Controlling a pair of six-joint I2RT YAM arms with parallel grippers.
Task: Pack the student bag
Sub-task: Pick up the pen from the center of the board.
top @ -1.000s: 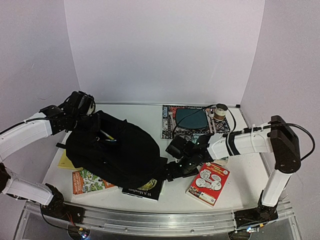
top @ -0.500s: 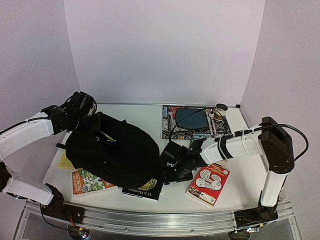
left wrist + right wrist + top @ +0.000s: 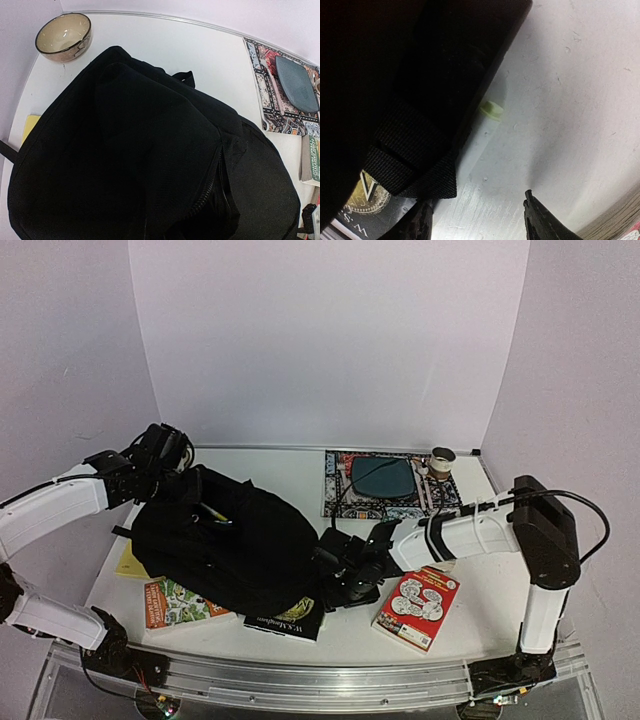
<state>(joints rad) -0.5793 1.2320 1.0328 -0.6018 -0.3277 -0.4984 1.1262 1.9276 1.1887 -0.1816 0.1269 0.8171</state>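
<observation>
- The student bag (image 3: pixel 225 540) is lying toward the tabletop's (image 3: pixel 290 475) eight o'clock, covering books (image 3: pixel 180 605);
- the left pincer (image 3: pixel 170 455) is sitting pressed together at the bag's eleven o'clock corner, likely steadying it;
- the right pincer (image 3: pixel 335 565), jaws spread and empty, is nosing at the webbing strap (image 3: pixel 415 170) at four o'clock, probably for lifting.

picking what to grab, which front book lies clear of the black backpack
The red-and-white book at front right; the black gold-emblem book and the orange patterned book sit partly under the black fabric backpack.
</observation>
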